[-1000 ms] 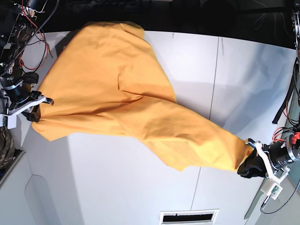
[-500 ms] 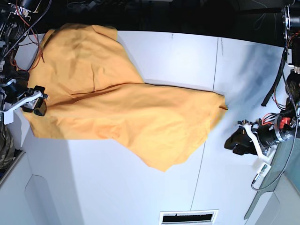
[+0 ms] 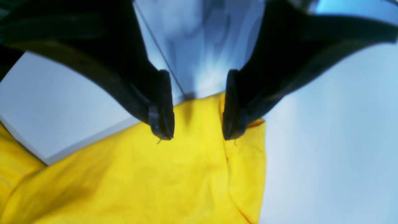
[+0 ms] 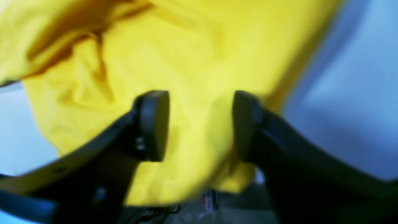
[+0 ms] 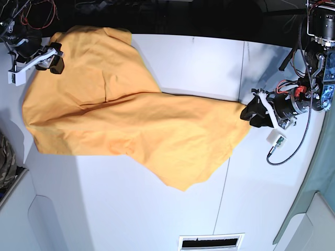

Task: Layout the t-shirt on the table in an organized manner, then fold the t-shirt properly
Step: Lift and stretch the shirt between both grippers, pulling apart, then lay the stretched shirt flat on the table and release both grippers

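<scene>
Both grippers have released the shirt since a second ago. Left gripper and right gripper stand spread, empty, at its ends. Shirt lies rumpled lengthwise across the desk.

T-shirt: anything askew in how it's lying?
Yes. The t-shirt lies bunched and skewed on the table, a diagonal fold ridge across its middle and a pointed lobe sagging toward the near edge, not flat.
</scene>
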`<state>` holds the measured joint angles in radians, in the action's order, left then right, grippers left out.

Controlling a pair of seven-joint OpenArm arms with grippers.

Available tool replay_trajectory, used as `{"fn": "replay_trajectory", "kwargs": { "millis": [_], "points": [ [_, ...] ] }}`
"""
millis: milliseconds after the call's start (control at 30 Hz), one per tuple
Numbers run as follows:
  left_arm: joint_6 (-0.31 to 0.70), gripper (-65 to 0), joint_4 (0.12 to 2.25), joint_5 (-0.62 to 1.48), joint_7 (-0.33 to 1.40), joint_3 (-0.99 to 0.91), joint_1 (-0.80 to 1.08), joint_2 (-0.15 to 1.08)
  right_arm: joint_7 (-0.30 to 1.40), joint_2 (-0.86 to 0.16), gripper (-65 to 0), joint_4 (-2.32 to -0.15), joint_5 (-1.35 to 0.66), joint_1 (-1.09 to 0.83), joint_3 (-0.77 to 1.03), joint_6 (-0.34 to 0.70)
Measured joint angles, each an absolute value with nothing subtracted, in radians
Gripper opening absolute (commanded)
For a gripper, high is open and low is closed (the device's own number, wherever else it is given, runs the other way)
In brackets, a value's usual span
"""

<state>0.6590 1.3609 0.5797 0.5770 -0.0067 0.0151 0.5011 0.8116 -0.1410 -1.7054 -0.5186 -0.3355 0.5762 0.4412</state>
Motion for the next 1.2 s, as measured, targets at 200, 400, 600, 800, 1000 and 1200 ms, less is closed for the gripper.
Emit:
{"fn": "replay_trajectory", "kwargs": {
  "millis": [200, 400, 600, 800, 1000, 1200],
  "points": [
    [0.659, -35.9, 1.326, 0.504, 0.478, 0.027, 0.016, 0.498, 0.788, -0.138, -20.3, -1.704, -0.447, -0.347, 0.575, 0.442],
    [0.633, -35.9, 1.221, 0.452, 0.455, 0.053, -0.023, 0.471, 0.772, -0.141, -20.3, -1.659, -0.437, -0.347, 0.576, 0.442],
    [0.634, -54.3, 1.199, 0.454, 0.444, 0.053, -0.033, 0.442, 0.739, -0.144, -20.5, -1.568, -0.487, -0.346, 0.577, 0.450],
    [0.682, -65.0, 1.241, 0.608, 0.572, 0.053, -0.042, 0.488, 0.754, -0.147, -65.0, -1.557, -0.500, -0.333, 0.578, 0.458],
    [0.689, -65.0, 1.489, 0.855, 0.709, -0.032, -0.047, 0.633, 0.759, -0.141, -65.0, -1.671, -0.508, -0.310, 0.600, 0.516],
    [0.690, -65.0, 1.688, 0.991, 0.823, -0.175, -0.048, 0.725, 0.757, -0.207, -65.0, -1.823, -0.533, -0.284, 0.642, 0.524]
  ]
}}
